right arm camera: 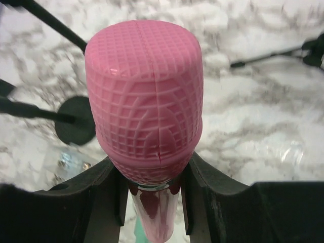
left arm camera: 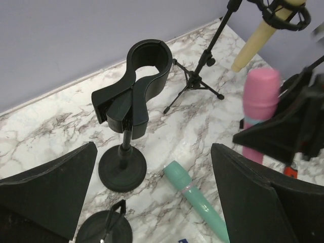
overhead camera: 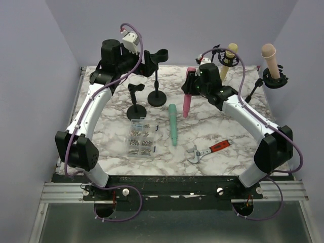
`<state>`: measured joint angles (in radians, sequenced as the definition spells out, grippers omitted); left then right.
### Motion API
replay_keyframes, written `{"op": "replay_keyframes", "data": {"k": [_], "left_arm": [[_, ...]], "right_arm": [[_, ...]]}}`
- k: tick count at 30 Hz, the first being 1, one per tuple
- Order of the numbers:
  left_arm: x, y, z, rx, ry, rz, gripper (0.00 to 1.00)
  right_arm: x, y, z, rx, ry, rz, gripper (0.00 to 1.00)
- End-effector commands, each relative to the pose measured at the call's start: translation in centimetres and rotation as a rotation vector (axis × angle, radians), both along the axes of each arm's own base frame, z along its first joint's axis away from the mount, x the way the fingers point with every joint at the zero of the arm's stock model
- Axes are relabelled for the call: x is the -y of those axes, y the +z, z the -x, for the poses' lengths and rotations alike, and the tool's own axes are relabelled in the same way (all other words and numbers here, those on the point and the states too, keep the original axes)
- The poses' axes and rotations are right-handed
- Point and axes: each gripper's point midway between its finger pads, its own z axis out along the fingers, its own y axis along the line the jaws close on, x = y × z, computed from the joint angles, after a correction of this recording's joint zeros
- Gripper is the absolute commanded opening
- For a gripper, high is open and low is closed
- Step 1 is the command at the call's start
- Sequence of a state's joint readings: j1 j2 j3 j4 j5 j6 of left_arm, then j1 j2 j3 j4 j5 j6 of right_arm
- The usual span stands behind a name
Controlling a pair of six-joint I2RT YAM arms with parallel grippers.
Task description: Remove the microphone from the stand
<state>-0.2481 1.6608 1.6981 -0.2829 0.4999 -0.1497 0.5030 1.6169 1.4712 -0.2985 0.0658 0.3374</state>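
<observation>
The pink microphone (overhead camera: 187,104) hangs upright above the marble table, and my right gripper (overhead camera: 192,83) is shut on its neck just below the ribbed head (right arm camera: 144,86). The right gripper (right arm camera: 154,190) has a finger on each side of the handle. A black stand (overhead camera: 157,96) with an empty clip (left arm camera: 147,68) stands left of it, on a round base (left arm camera: 122,169). My left gripper (overhead camera: 148,65) is open to the left of this stand, its wide-apart fingers (left arm camera: 253,192) holding nothing. The left gripper (left arm camera: 152,177) looks down on a green microphone (left arm camera: 200,197) lying flat on the table.
A shorter black stand (overhead camera: 136,107) stands by a clear box of screws (overhead camera: 140,137). A red-handled wrench (overhead camera: 210,150) lies near the front. At the back right, tripod stands hold a yellow microphone (overhead camera: 229,58) and a beige microphone (overhead camera: 271,59).
</observation>
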Motion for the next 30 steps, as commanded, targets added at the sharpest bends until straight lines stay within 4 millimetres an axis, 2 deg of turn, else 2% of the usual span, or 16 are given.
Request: {"op": "replay_keyframes", "data": {"k": [1, 7, 15, 19, 22, 30], "left_arm": [[-1.3, 1.6, 2.1, -0.07, 0.091, 0.075, 0.99], [-2.5, 1.2, 4.6, -0.152, 0.144, 0.069, 0.99], [-3.3, 3.3, 8.6, -0.09, 0.115, 0.048, 0.99], [-4.0, 2.5, 9.1, -0.061, 0.14, 0.022, 0.99], [-3.8, 2.1, 9.5, -0.056, 0.133, 0.007, 0.99], [-3.6, 2.6, 10.3, -0.02, 0.127, -0.01, 0.99]], "right_arm": [[-0.6, -5.2, 3.5, -0.174, 0.062, -0.022, 0.01], [-0.7, -10.9, 5.6, -0.354, 0.076, -0.004, 0.01], [-0.7, -15.5, 5.5, -0.476, 0.039, 0.033, 0.01], [-0.8, -17.4, 5.2, -0.521, 0.034, 0.039, 0.01], [-1.1, -18.8, 5.2, -0.565, 0.037, 0.038, 0.01], [-0.8, -22.3, 5.0, -0.612, 0.012, 0.073, 0.01]]}}
